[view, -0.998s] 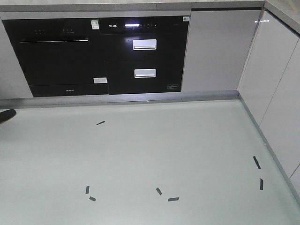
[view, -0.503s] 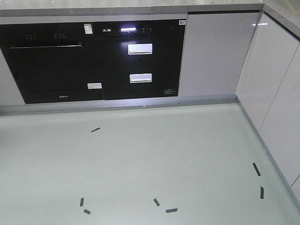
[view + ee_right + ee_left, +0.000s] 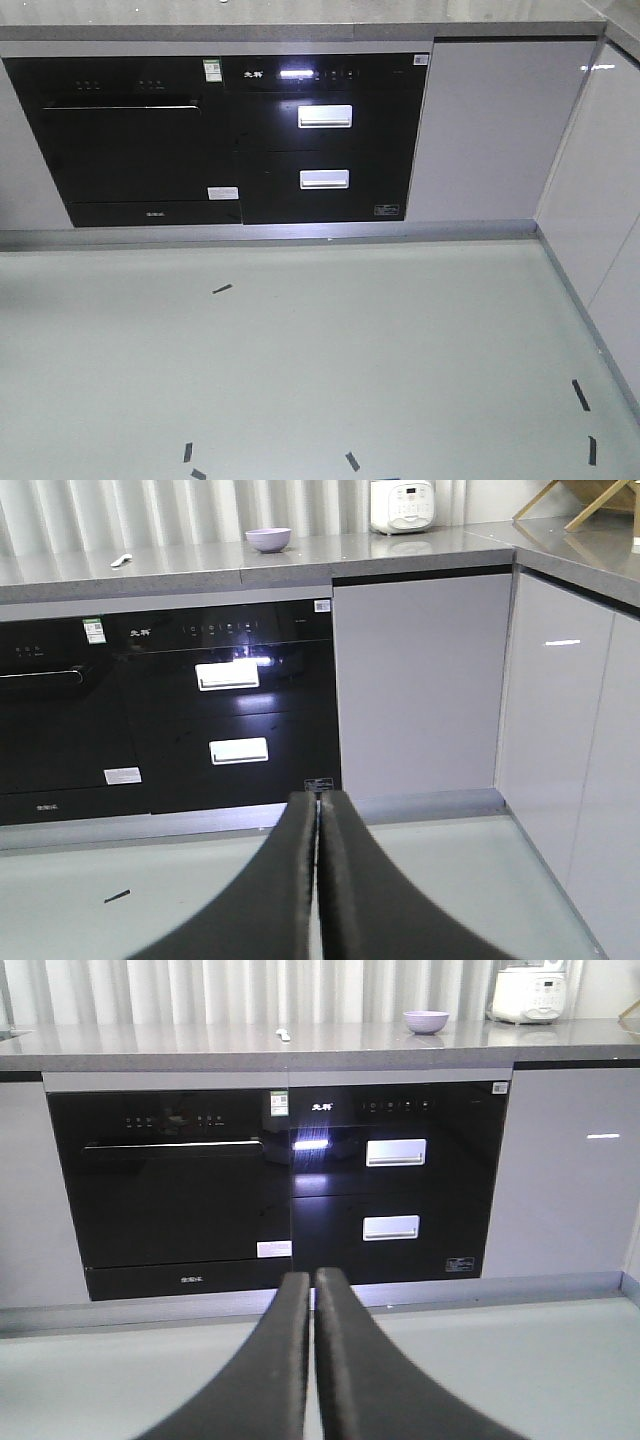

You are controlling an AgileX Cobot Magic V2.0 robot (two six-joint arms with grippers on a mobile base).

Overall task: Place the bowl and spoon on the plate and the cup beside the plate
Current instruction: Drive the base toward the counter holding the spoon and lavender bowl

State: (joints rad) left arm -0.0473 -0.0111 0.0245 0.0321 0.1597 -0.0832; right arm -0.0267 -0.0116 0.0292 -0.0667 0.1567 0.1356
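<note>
The lavender bowl (image 3: 426, 1022) stands on the grey countertop (image 3: 180, 1045), far off and above the black appliances; the right wrist view also shows the bowl (image 3: 268, 539). The small pale spoon (image 3: 284, 1034) lies on the same counter left of the bowl, and the spoon (image 3: 121, 560) shows again in the right wrist view. The plate and the cup are out of view. My left gripper (image 3: 312, 1280) is shut with nothing in it, high above the floor and well short of the cabinets. My right gripper (image 3: 318, 802) is likewise shut and empty.
A black oven (image 3: 135, 140) and drawer unit (image 3: 325, 135) fill the cabinet front below the counter. A white rice cooker (image 3: 528, 995) stands right of the bowl. Grey cabinets (image 3: 610, 190) run along the right side. Black tape marks (image 3: 222, 289) dot the pale floor (image 3: 380, 340).
The front view has shifted: the cabinets now sit lower and further right in frame, and the tape marks have slid toward the bottom edge. A dark shape at the left edge is gone.
</note>
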